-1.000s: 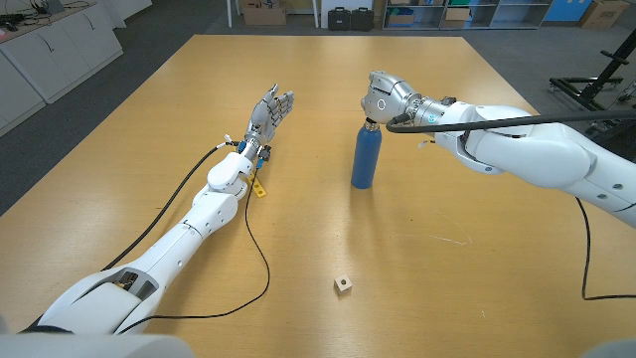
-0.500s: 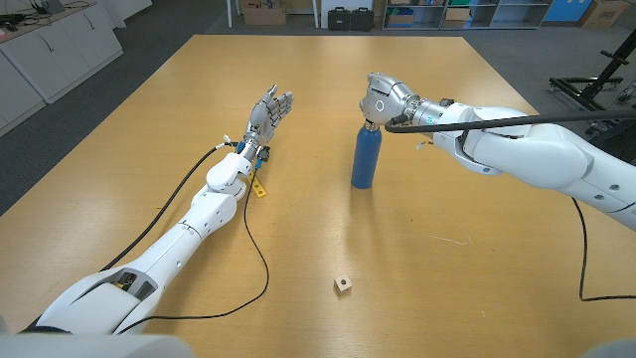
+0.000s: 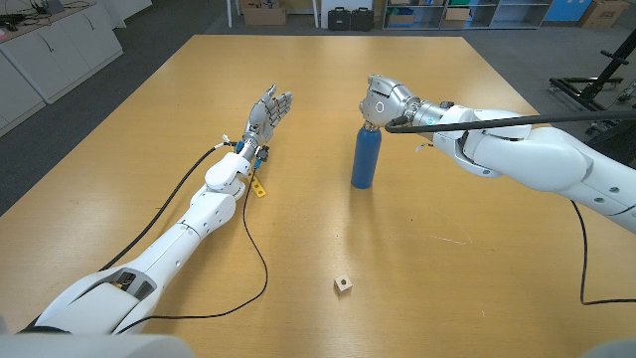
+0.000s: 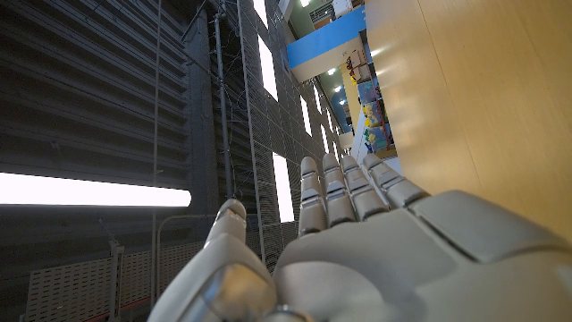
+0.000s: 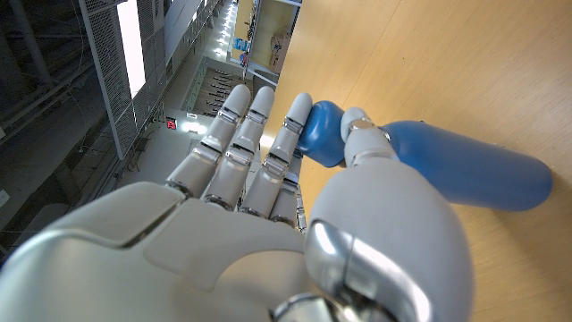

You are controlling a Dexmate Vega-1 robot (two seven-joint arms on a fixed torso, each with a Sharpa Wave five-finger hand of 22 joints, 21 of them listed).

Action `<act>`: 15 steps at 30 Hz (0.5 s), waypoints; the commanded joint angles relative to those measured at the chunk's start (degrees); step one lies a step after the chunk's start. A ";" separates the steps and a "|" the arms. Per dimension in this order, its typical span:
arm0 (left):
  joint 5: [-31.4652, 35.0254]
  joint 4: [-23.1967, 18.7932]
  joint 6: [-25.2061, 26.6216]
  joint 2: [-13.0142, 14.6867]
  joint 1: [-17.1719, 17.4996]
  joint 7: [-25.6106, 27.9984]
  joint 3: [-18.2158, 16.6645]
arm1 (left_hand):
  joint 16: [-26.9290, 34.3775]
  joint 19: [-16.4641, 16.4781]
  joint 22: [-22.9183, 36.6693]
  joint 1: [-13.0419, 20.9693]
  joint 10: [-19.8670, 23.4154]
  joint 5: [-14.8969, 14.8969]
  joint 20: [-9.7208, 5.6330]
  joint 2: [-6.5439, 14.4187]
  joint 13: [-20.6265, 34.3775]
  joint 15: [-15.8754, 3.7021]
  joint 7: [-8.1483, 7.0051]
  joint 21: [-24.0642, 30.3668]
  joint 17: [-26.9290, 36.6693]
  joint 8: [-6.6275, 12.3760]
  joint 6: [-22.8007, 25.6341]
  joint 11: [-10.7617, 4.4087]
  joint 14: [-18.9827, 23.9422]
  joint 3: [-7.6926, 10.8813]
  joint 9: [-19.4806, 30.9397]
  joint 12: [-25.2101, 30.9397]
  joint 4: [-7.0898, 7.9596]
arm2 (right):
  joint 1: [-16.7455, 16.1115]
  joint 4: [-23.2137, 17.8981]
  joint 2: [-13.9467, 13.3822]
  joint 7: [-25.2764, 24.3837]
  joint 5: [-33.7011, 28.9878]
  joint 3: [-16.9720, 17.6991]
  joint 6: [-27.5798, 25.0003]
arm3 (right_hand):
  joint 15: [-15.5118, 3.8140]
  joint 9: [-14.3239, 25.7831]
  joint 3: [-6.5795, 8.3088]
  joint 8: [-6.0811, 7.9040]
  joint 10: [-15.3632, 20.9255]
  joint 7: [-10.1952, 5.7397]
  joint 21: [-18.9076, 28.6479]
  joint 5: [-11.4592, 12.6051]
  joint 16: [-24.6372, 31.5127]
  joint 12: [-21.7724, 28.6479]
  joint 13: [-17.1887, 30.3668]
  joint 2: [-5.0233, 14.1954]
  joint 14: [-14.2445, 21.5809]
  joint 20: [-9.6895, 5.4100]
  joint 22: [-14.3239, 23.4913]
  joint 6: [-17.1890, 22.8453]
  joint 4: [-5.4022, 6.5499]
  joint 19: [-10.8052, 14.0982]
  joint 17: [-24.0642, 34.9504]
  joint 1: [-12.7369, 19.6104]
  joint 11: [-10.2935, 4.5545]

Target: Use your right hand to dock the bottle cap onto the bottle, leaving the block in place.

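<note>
A blue bottle (image 3: pixel 366 157) stands upright at the middle of the wooden table (image 3: pixel 447 288). My right hand (image 3: pixel 383 99) sits right on top of it. In the right wrist view the blue bottle cap (image 5: pixel 323 132) is pinched between the thumb and fingers of my right hand (image 5: pixel 268 224), at the top end of the bottle (image 5: pixel 465 165). Whether the cap is fully seated I cannot tell. A small wooden block (image 3: pixel 343 285) lies near the front edge, well apart from both hands. My left hand (image 3: pixel 270 109) holds nothing, its fingers (image 4: pixel 344 183) stretched out.
A small yellow piece (image 3: pixel 258 188) lies beside my left wrist, with a black cable (image 3: pixel 260 261) looping along that arm. Boxes and cases (image 3: pixel 350 17) stand on the floor beyond the table's far edge. A dark stand (image 3: pixel 586 85) is at the right.
</note>
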 commanded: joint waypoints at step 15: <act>-0.36 0.75 -0.49 -0.22 0.03 -0.57 -0.13 | -0.28 0.31 0.19 0.03 0.60 -0.06 -1.47 0.18 0.17 -1.16 -0.02 -0.27 0.17 -0.24 0.54 0.10 0.33 0.48 0.27 -0.07 -0.10 | 1.66 0.85 1.45 -0.09 0.35 -1.33 1.88 | -7.35 0.14 0.22 6.33 0.86 -10.05 0.31 0.09 -0.62 -0.38 0.52 6.15 0.64 -7.67 0.12 14.50 0.28 -0.54 0.44 6.88 -0.16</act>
